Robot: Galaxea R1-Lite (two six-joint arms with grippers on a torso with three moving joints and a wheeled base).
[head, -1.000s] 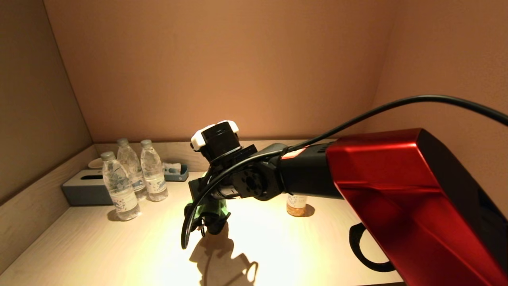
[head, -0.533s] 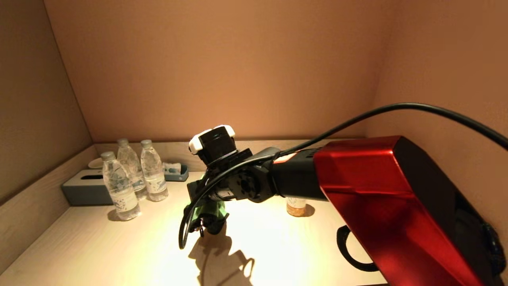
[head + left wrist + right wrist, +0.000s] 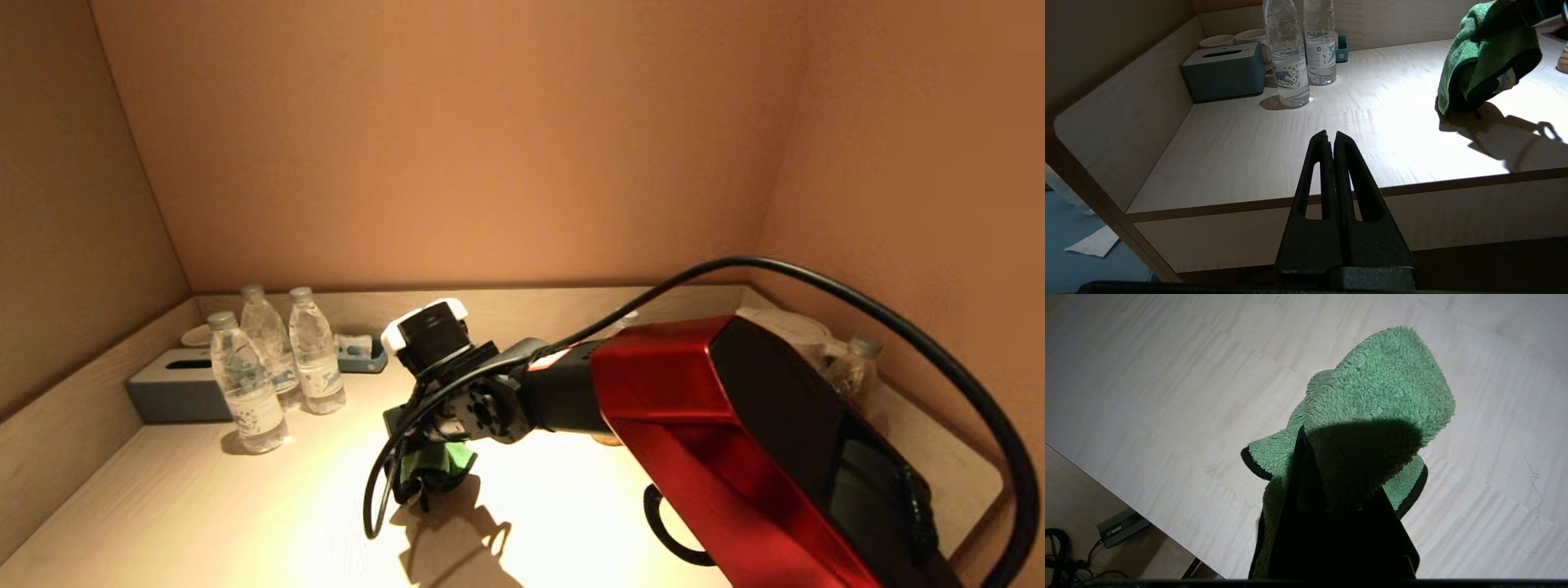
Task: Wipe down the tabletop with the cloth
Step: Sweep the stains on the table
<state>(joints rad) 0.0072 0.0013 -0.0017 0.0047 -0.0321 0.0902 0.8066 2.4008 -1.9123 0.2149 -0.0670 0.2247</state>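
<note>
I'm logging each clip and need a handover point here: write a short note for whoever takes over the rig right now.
Right gripper: shut on the green cloth, low over the middle of the tabletop. In the left wrist view the cloth's lowest fold looks to be at the surface; contact is not certain.
Left gripper: shut, empty, parked off the table's front edge.
Nearby: three water bottles and a tissue box at the back left.
Done: cloth picked up and brought to the table.
Left: the wiping itself; the pictures show no sign of how much is covered.
</note>
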